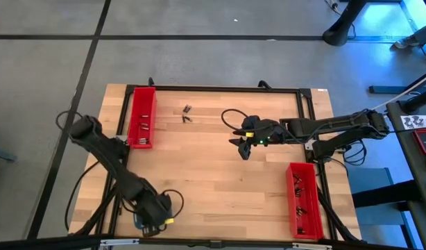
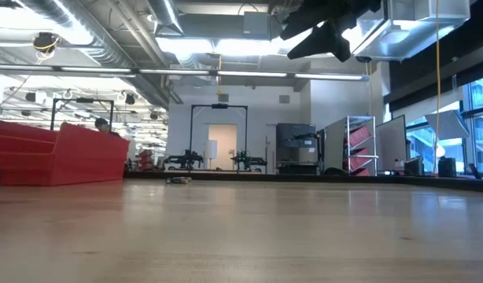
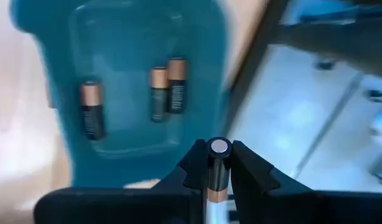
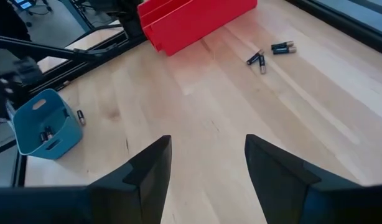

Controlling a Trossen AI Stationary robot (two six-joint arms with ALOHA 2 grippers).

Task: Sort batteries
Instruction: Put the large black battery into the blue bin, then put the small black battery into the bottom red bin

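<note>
Wooden table (image 1: 213,173), left gripper (image 3: 218,163) pinching battery (image 3: 218,168) over blue tray (image 3: 135,93)

two red trays (image 1: 141,117) (image 1: 303,198) on wooden table (image 1: 213,180), blue-grey tray (image 4: 45,124) at its corner

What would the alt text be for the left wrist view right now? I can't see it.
The left hand grips one copper-topped battery between its dark fingers, end-on toward the camera, over a blue tray. Three more batteries lie inside the tray, two of them side by side.
</note>
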